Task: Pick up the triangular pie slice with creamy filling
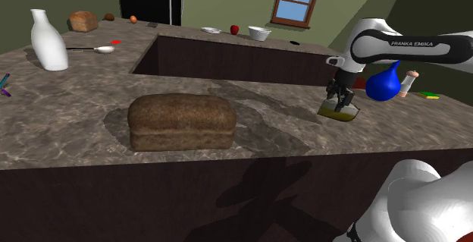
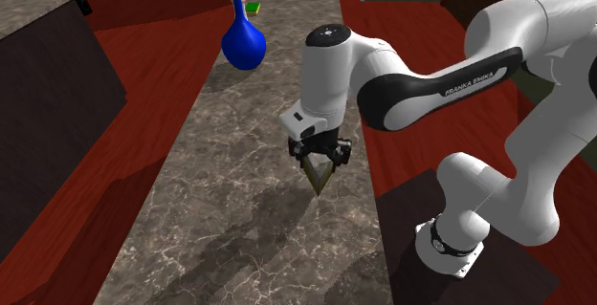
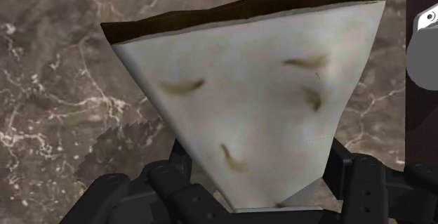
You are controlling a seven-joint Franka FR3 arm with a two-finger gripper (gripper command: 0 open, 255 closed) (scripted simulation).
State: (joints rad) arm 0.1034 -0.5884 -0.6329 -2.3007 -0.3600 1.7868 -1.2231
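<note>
Brown marbled counter (image 1: 68,138), olive walls behind. Clamped in the black gripper (image 2: 319,156): one pie slice (image 3: 256,93), narrow end between the fingers, over the counter strip toward the second exterior view's right edge. Fingertips not touching the counter. From the wrist, pale speckled filling and dark crust. From the shoulder, two loaves, large bread loaf (image 1: 180,121) and small bread loaf (image 1: 83,21), plus one white jug (image 1: 48,42), one blue vase (image 1: 383,83).
</note>
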